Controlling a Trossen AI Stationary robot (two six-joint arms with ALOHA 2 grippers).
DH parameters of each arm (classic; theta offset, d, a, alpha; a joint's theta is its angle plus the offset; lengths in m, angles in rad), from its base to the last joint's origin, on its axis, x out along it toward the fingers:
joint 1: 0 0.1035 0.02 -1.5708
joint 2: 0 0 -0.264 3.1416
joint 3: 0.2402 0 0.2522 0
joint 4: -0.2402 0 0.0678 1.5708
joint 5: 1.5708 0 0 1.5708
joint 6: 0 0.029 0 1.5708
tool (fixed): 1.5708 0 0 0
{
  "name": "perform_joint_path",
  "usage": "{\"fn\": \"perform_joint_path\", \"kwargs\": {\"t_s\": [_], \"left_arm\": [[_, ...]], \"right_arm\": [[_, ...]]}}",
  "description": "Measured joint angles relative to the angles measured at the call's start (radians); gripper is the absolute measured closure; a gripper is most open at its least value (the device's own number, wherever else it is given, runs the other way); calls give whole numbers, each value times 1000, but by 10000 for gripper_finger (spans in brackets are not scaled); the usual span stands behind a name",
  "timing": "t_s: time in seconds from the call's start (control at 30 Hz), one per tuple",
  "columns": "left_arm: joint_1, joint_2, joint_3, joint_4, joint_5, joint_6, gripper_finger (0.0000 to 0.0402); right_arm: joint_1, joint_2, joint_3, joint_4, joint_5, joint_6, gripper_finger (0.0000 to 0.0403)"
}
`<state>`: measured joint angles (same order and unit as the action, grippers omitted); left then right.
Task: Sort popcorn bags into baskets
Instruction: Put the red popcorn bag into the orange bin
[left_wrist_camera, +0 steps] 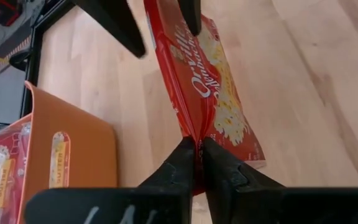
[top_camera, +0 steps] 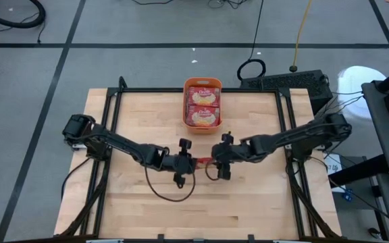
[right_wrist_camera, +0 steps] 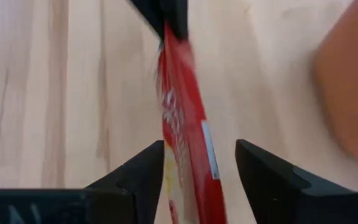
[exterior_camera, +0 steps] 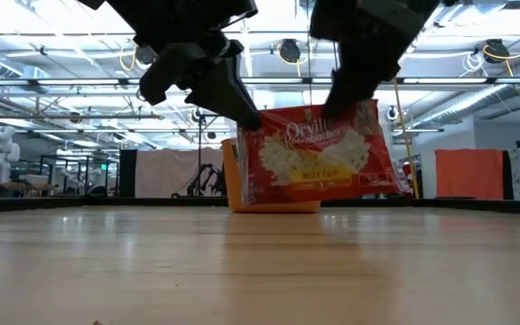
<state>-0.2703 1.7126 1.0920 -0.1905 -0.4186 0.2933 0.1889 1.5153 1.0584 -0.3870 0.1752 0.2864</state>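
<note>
Wooden table fills the middle of the high view, black frame rails around it. Both arms reach inward and meet near table centre, left arm coming from 9 o'clock, right arm from 3 o'clock.

Orange basket sits at 12 o'clock on the table's far edge, well apart from the grippers. Two popcorn bags in the basket lie flat, cream label side up, filling it end to end.

One popcorn bag hangs edge-on between the two grippers, lifted clear of the table in the low view, label side toward that camera, slightly tilted. From above it shows only as a thin red sliver at centre.

Left gripper is clenched on the bag's edge, fingertips pinching the red seam tight; left wrist view shows the bag running away from the fingers with the basket off to one side.

Right gripper has its fingers spread wide on either side of the bag's other end; the bag passes between them, contact on the pads not clear.
</note>
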Motion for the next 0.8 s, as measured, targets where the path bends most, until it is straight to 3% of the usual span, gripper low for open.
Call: {"fn": "perform_joint_path", "kwargs": {"t_s": [0.1,0.53,0.63,0.8], "left_arm": [[0,0,0,0,-2,1,375],[0,0,0,20,-2,7,372],[0,0,0,28,-2,-31,371],[-1,0,0,37,-2,-104,364]], "right_arm": [[-20,28,-1,-13,-73,-5,227],[-25,38,-4,-35,-102,-38,372],[-25,38,-4,-38,-102,-41,386],[-24,38,-4,-43,-102,-38,375]]}}
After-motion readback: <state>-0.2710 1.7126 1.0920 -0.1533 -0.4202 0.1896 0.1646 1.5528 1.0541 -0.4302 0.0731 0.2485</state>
